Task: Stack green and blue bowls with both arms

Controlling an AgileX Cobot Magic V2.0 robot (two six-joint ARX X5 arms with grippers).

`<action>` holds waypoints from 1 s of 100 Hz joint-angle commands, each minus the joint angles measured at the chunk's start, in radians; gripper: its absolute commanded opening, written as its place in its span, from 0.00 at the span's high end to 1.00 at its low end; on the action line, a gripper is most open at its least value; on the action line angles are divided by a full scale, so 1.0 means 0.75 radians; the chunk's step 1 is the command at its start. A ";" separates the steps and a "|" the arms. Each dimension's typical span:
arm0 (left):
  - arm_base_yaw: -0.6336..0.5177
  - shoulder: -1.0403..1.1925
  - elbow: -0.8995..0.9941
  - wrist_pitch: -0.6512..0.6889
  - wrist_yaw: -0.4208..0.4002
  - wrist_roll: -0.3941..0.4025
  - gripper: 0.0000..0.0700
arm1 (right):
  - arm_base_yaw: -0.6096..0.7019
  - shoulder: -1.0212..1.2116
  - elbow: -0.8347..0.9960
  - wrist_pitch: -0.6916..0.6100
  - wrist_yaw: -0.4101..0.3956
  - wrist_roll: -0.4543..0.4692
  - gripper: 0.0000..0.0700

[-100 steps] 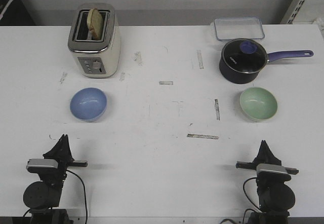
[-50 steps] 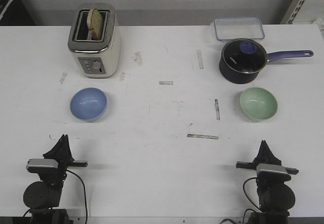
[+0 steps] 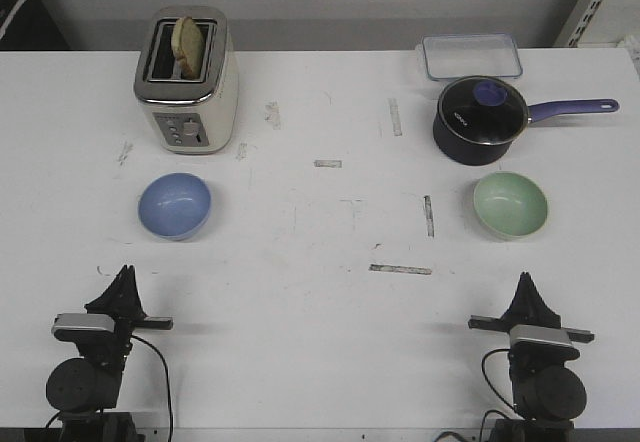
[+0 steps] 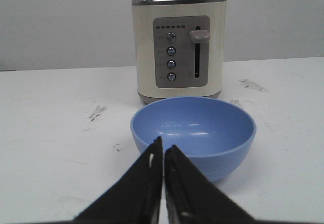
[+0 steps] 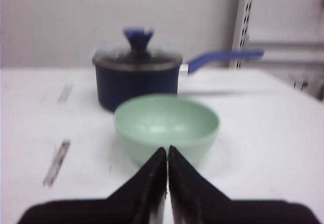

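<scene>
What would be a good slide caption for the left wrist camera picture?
Shut left gripper faces an empty blue bowl on the white table, a cream toaster standing behind it.

Front view: camera set high at the robot's side of the bench (image 3: 320, 262), facing forward and down over the whole surface, both arms at its near edge and the wall beyond. Left wrist view: low, near bench level, looking forward past closed jaws at the blue bowl (image 4: 193, 133) close by and the toaster (image 4: 179, 46) just behind; both also appear at left in the front view. Right wrist view: equally low and slightly blurred, facing the green bowl (image 5: 167, 125) with the saucepan (image 5: 136, 79) behind, shared with the front view's right side.
</scene>
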State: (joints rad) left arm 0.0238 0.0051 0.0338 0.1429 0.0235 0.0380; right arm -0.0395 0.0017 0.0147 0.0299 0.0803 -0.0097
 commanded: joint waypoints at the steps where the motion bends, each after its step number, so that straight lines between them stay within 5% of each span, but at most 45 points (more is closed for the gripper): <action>1: 0.001 -0.003 -0.029 0.021 -0.005 -0.007 1.00 | -0.001 -0.001 -0.003 0.030 -0.002 0.014 1.00; 40: 0.001 -0.003 -0.029 0.001 -0.005 -0.007 1.00 | -0.002 0.014 0.122 0.386 0.033 0.084 1.00; 65: 0.001 -0.003 -0.029 -0.024 -0.006 -0.006 1.00 | 0.000 0.356 0.641 0.180 -0.008 0.082 1.00; 81: 0.001 -0.003 -0.029 -0.024 -0.005 -0.007 1.00 | -0.001 0.686 0.996 -0.120 -0.070 0.081 1.00; 100: 0.001 -0.003 -0.029 -0.025 -0.005 -0.007 1.00 | -0.003 1.051 1.321 -0.509 -0.208 0.087 0.85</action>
State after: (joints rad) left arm 0.0238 0.0051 0.0338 0.1120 0.0235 0.0380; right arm -0.0399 0.7055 0.9398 -0.2695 -0.0380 0.0425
